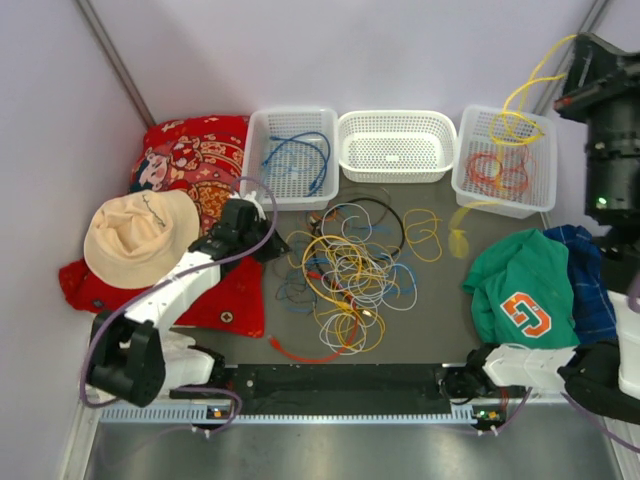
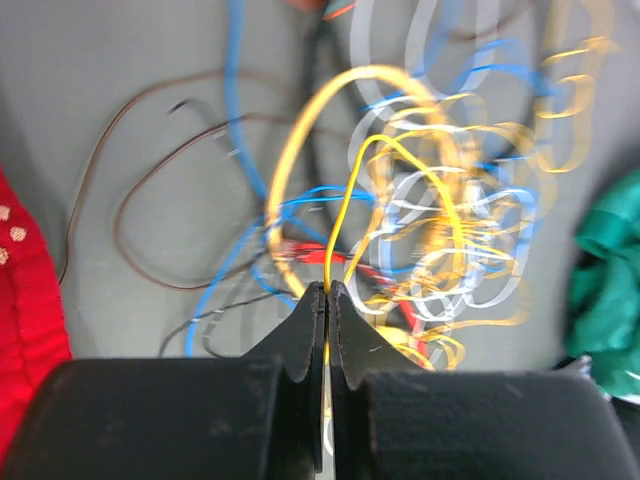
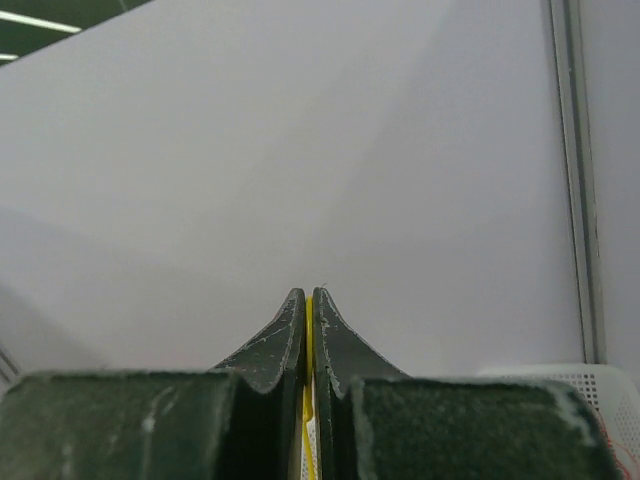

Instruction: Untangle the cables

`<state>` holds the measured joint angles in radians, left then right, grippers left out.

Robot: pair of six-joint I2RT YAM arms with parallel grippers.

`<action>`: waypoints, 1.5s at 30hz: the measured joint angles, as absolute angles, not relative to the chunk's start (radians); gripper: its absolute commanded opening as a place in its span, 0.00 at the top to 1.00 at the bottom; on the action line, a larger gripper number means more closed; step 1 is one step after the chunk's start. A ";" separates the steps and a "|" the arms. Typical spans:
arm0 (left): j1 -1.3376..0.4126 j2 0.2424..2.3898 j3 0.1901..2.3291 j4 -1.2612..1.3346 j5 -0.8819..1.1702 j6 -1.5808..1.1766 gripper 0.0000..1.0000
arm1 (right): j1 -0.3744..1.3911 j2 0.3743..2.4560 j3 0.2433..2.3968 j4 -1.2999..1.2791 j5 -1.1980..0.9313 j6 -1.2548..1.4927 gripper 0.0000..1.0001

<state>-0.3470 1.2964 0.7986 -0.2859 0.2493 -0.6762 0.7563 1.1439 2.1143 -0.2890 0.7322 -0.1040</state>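
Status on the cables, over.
Left tool shut on yellow cable in tangle. Right tool high, shut on hanging yellow cable over right basket. Green shirt beside tangle.

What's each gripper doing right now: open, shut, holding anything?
Left gripper: shut on a thin yellow cable coming off the pile.
Right gripper: shut on a yellow strand pinched between its jaws.

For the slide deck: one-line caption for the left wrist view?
Left gripper shut on a yellow cable above a blurred tangle of cables on the table.
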 measured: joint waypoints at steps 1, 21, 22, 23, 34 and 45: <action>-0.348 1.269 0.805 -0.291 0.251 -0.673 1.00 | 0.756 1.164 2.116 -0.277 0.739 -0.117 1.00; -0.355 1.140 0.749 -0.351 0.314 -0.651 1.00 | 0.396 1.724 2.424 -0.202 0.587 0.197 1.00; -0.355 1.137 0.738 -0.344 0.318 -0.653 1.00 | 0.379 1.750 2.424 -0.200 0.571 0.223 1.00; -0.355 1.133 0.723 -0.336 0.325 -0.657 1.00 | 0.367 1.773 2.424 -0.194 0.562 0.242 1.00; -0.355 1.129 0.648 -0.254 0.343 -0.683 1.00 | 0.258 2.032 2.432 -0.107 0.472 0.392 1.00; -0.355 1.159 0.616 -0.208 0.341 -0.697 1.00 | 0.226 2.063 2.283 -0.052 0.446 0.457 0.88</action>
<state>-0.3553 1.1591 0.6155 -0.2085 0.3412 -0.6971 0.2260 2.0628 2.2826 -0.0525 0.4461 0.4572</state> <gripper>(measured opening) 0.012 0.011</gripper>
